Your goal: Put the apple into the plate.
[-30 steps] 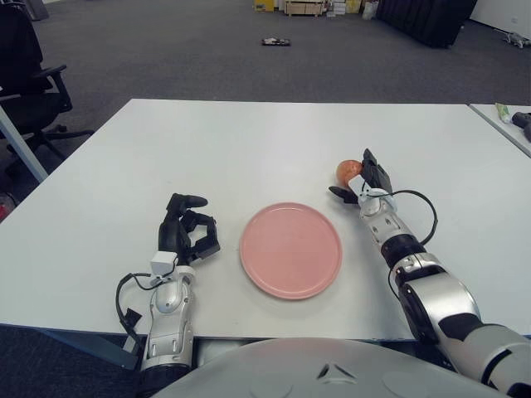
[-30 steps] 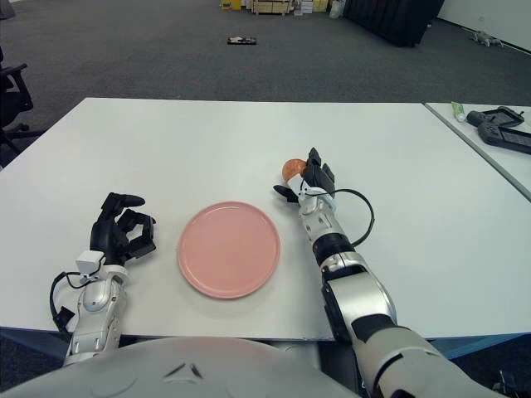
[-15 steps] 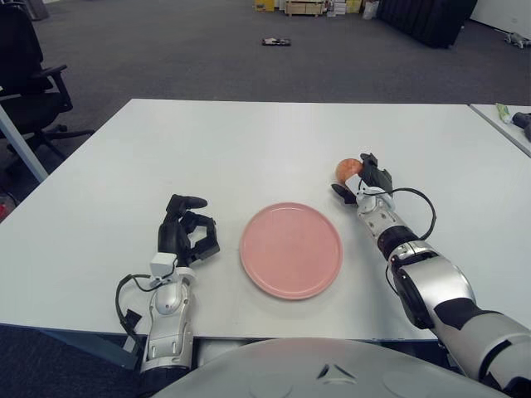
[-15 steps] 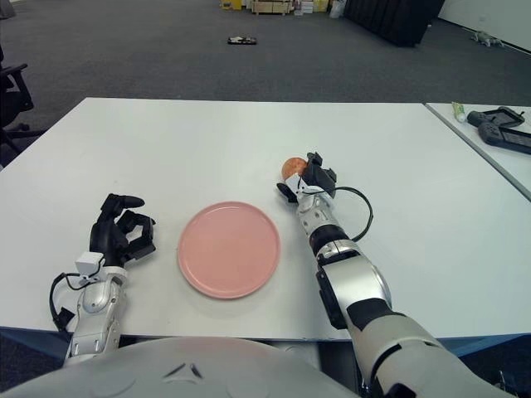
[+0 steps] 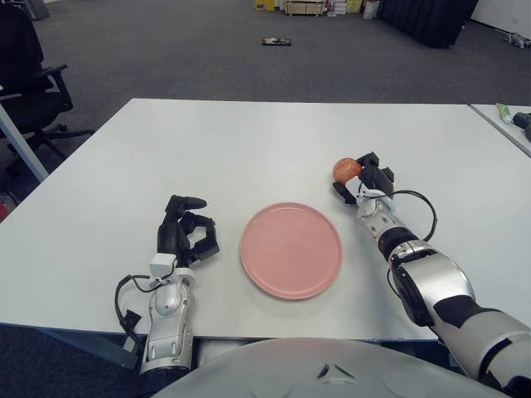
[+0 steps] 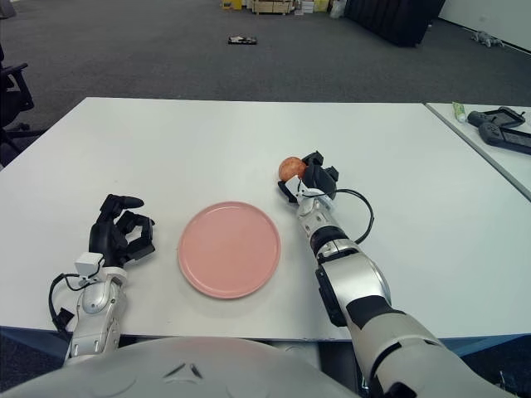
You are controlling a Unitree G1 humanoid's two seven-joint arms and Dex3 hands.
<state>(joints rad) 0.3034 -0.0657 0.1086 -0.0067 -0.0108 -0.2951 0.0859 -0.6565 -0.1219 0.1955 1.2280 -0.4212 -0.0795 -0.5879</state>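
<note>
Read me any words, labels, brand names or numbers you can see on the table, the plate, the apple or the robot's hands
None can be read. The round pink plate, the red apple at the right hand, the left hand beside the plate and the white table bear no legible text. The boxes on the far floor are too small to read.

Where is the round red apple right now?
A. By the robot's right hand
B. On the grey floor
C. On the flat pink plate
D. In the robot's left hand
A: the round red apple sits at the fingers of the right hand, beyond the empty pink plate.
</note>
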